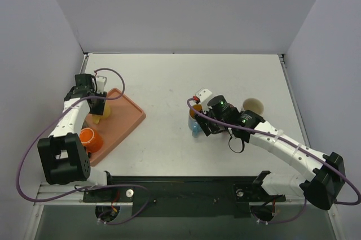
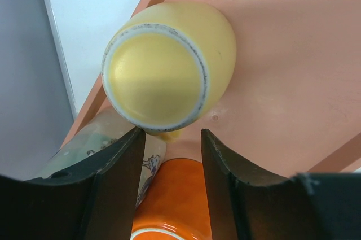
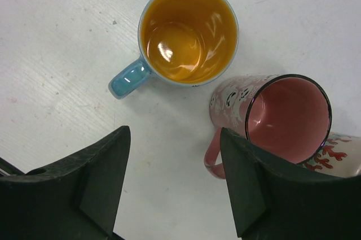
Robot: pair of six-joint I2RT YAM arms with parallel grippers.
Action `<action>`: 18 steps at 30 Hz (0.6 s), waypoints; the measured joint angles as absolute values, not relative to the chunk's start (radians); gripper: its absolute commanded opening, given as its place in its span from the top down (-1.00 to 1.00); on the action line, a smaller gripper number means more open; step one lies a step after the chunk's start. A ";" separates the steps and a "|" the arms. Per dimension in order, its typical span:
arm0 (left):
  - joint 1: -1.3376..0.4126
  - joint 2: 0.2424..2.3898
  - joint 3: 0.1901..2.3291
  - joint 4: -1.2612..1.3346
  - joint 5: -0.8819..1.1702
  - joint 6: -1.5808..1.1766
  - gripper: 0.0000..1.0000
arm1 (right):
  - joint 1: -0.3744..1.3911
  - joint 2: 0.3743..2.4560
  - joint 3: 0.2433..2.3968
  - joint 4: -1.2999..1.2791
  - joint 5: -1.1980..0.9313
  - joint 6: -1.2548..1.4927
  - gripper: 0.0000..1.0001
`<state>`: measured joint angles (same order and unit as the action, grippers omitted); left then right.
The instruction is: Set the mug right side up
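Left wrist view looks down on the yellow mug (image 2: 169,65). It sits bottom up on the tray (image 2: 282,70). It looks hard and shiny, so I think it could slip, and it would break if dropped. It is likely a bit heavy. The handle seems the best place to pinch; I cannot see it well. The left gripper (image 2: 169,138) hangs just over it, fingers wide, holding nothing. An orange mug (image 2: 175,195) sits close by. Far off, the right gripper (image 3: 175,138) is wide too, over a blue mug (image 3: 189,31) and a pink mug (image 3: 271,110) standing upright.
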<state>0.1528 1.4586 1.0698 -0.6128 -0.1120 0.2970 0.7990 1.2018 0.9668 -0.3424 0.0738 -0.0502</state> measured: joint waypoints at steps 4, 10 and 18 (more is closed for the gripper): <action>0.154 1.457 1.051 -0.599 -0.093 0.292 -0.08 | 0.799 1.189 0.953 -0.325 0.073 -0.054 -0.19; 0.173 1.508 1.040 -0.578 -0.130 0.265 0.02 | 0.799 1.188 0.942 -0.308 0.071 -0.055 -0.19; 0.185 1.560 1.042 -0.524 -0.141 0.224 1.00 | 0.799 1.188 0.942 -0.302 0.071 -0.058 -0.19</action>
<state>0.1852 1.5600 1.0420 -0.5240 -0.1410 0.2241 0.7990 1.1877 0.9421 -0.3019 0.0711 -0.0578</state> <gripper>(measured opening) 0.135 0.597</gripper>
